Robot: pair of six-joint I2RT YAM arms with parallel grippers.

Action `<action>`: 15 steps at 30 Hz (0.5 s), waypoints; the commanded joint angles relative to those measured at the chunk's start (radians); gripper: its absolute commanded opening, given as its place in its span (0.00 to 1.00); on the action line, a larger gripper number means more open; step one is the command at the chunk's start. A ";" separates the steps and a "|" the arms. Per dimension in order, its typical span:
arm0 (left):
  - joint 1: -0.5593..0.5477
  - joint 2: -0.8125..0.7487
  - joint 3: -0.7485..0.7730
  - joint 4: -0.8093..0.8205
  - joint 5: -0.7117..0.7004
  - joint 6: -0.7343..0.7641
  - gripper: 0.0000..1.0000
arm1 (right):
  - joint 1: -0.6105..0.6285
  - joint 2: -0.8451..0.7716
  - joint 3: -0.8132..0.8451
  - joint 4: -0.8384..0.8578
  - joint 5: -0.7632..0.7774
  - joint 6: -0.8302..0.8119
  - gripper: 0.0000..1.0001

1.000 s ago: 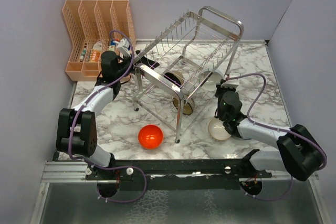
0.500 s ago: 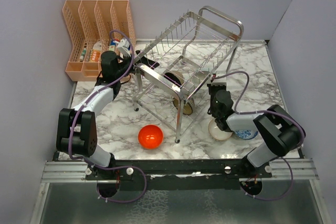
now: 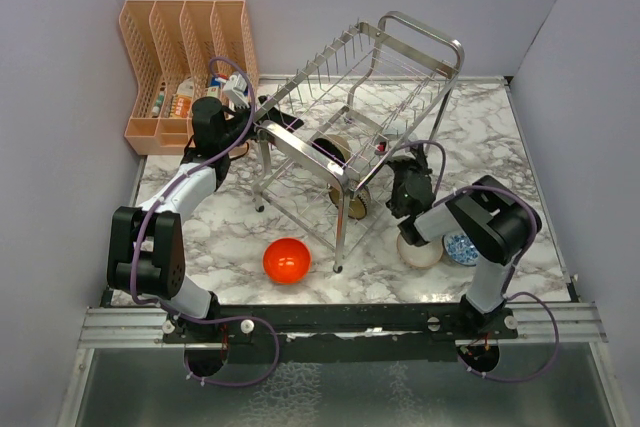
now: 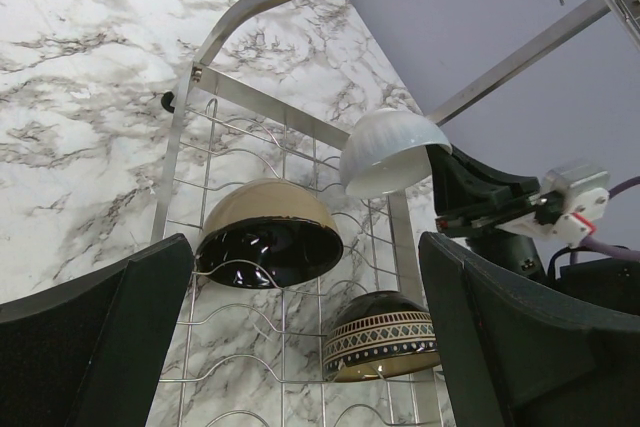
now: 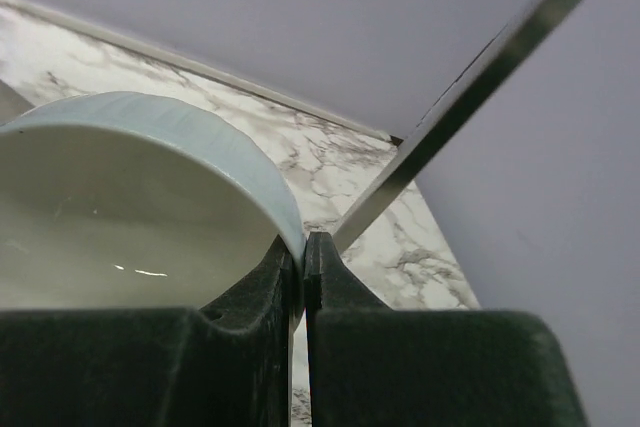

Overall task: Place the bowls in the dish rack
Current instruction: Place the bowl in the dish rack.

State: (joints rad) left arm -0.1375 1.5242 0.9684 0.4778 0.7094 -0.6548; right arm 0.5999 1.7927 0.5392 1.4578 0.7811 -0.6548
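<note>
The steel dish rack (image 3: 350, 112) stands mid-table. In the left wrist view a cream bowl with a black inside (image 4: 268, 237) and a patterned dark bowl (image 4: 385, 337) rest on its wires. My right gripper (image 5: 304, 247) is shut on the rim of the plain white bowl (image 5: 140, 187), which it holds at the rack's right side (image 4: 390, 152). My left gripper (image 4: 305, 347) stays wide open with nothing in it, at the rack's left corner (image 3: 268, 119). On the table lie the red-orange bowl (image 3: 286, 260), the beige-pink bowl (image 3: 420, 250) and the blue-patterned bowl (image 3: 460, 247).
A peach plastic organiser (image 3: 185, 57) with small items stands at the back left, behind my left arm. Grey walls close in both sides and the back. My right forearm (image 3: 480, 217) is folded above the two bowls at the right.
My right wrist has shifted left toward the rack with the white bowl and its elbow has folded in, uncovering the blue-patterned bowl. My left arm has not moved.
</note>
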 commanded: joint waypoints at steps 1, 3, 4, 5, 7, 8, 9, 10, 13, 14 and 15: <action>0.006 0.002 0.017 0.021 0.018 0.013 0.99 | -0.005 0.065 0.078 0.317 -0.021 -0.234 0.01; 0.006 0.001 0.015 0.022 0.017 0.014 0.99 | -0.005 0.078 0.093 0.318 -0.038 -0.264 0.01; 0.006 0.001 0.014 0.023 0.017 0.015 0.99 | -0.005 0.083 0.098 0.318 -0.046 -0.281 0.01; 0.006 0.002 0.014 0.024 0.017 0.015 0.99 | -0.005 0.090 0.103 0.317 -0.049 -0.302 0.01; 0.006 0.002 0.015 0.026 0.021 0.013 0.99 | -0.005 0.110 0.114 0.319 -0.056 -0.355 0.01; 0.006 0.003 0.014 0.031 0.023 0.012 0.99 | -0.006 0.120 0.119 0.319 -0.060 -0.377 0.01; 0.005 0.004 0.013 0.034 0.023 0.011 0.99 | -0.006 0.129 0.121 0.320 -0.064 -0.397 0.01; 0.006 0.004 0.011 0.037 0.024 0.009 0.99 | -0.005 0.133 0.118 0.321 -0.071 -0.409 0.01; 0.006 0.010 0.006 0.048 0.025 0.004 0.99 | -0.005 0.142 0.100 0.320 -0.081 -0.444 0.01; 0.006 0.012 0.006 0.052 0.028 0.002 0.99 | -0.006 0.148 0.095 0.320 -0.077 -0.458 0.01; 0.005 0.014 0.003 0.056 0.029 -0.001 0.99 | -0.005 0.153 0.092 0.321 -0.075 -0.467 0.01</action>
State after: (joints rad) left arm -0.1375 1.5242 0.9684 0.4873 0.7105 -0.6556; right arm 0.5999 1.9125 0.6384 1.4677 0.7330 -1.0264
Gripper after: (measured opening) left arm 0.992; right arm 0.037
